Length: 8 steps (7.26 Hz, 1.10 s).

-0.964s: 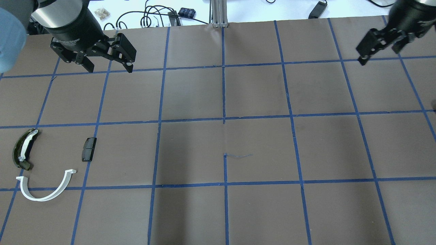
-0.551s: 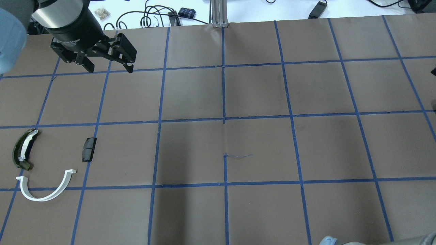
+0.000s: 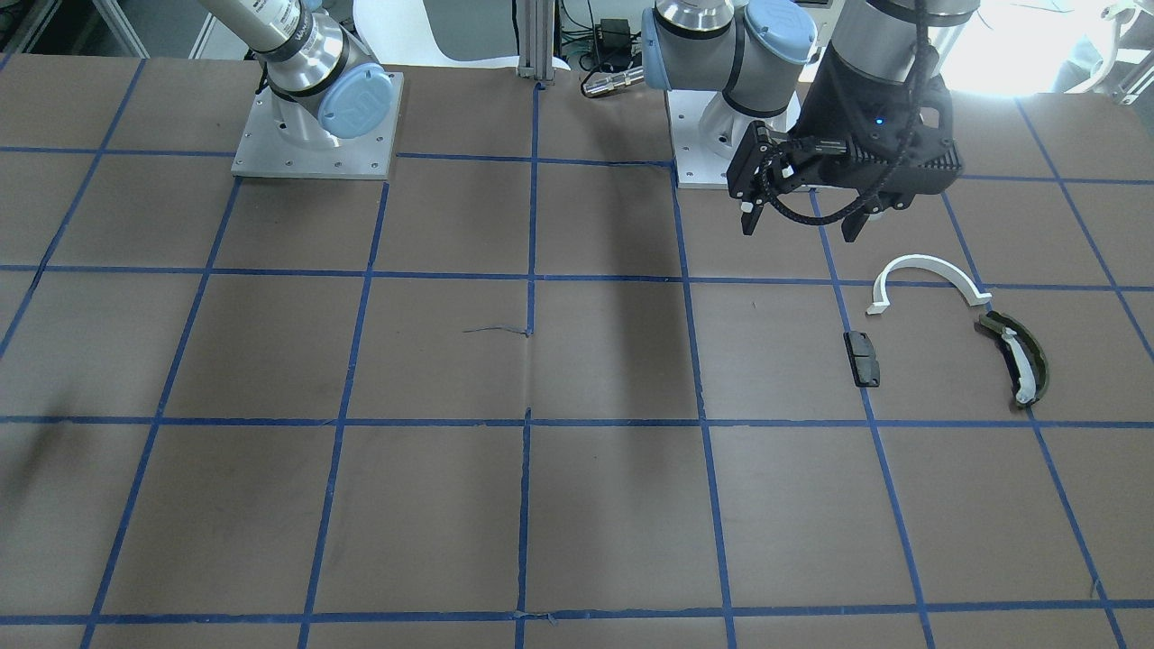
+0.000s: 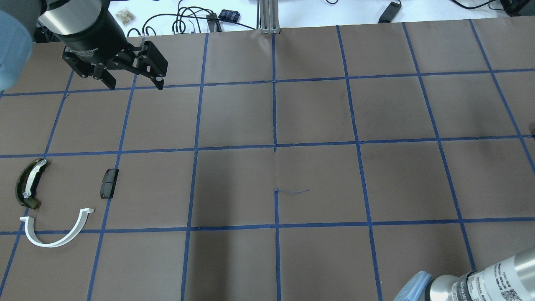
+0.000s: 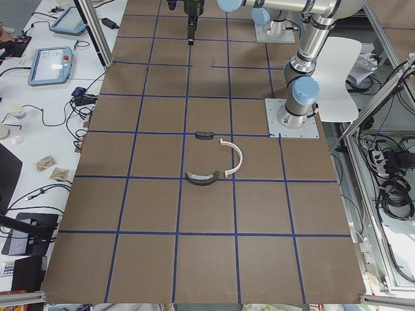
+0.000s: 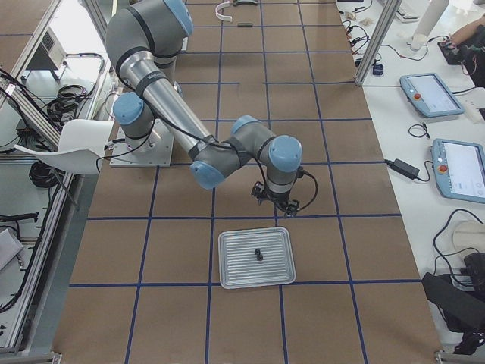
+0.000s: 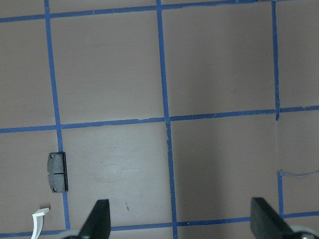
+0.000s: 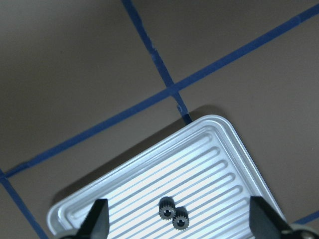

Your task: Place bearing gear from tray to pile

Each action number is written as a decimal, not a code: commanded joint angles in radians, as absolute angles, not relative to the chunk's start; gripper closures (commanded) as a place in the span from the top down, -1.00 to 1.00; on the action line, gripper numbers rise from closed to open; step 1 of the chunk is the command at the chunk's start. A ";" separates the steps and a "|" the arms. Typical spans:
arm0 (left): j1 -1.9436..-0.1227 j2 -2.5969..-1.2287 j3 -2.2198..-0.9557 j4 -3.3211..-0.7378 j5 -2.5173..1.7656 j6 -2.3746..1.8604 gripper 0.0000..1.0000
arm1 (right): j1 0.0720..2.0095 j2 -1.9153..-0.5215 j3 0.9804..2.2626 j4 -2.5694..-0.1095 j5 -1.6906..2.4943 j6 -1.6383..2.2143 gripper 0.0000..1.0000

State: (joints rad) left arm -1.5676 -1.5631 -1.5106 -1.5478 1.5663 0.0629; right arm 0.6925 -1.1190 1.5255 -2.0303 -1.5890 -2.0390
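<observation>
Hovering over the right half of the table, the right gripper (image 8: 178,214) has its fingers spread wide with nothing between them. It is held above the tray (image 6: 256,232) and does not touch it.

Tray: silver, ribbed floor, flat on the table toward its right end, roughly midway between the two long edges.

Bearing gears (image 8: 173,216): two small dark toothed wheels on the tray floor near its centre, side by side and apparently touching. Neither is gripped.

Left gripper (image 4: 135,83): jaws apart, empty, hanging well above the table's left half. Its wrist camera looks down on the black block and one end of the white arc at its lower left corner.

Pile, in the table's left half, out from the left arm's base plate (image 5: 292,120):
- white semicircular arc (image 4: 56,240), lying flat
- small black rectangular block (image 4: 108,183), near the arc, not touching it
- olive-green curved piece with a white strip (image 4: 26,184), lower end just beside one arc tip

All three parts lie separate on the paper.
</observation>
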 commanded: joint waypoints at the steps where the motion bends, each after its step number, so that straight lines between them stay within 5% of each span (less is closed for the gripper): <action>1: -1.568 -1.563 -1.511 -1.548 1.566 0.063 1.00 | 0.640 -0.979 1.529 -2.210 -1.572 -2.326 0.85; 6: -1.571 -1.563 -1.511 -1.548 1.566 0.063 1.00 | 0.612 -0.934 1.555 -2.220 -1.566 -2.600 0.51; 7: -1.569 -1.563 -1.511 -1.548 1.566 0.063 1.00 | 0.612 -0.934 1.555 -2.220 -1.566 -2.606 0.37; 8: -1.569 -1.563 -1.511 -1.548 1.566 0.063 1.00 | 0.611 -0.934 1.555 -2.221 -1.566 -2.602 -0.03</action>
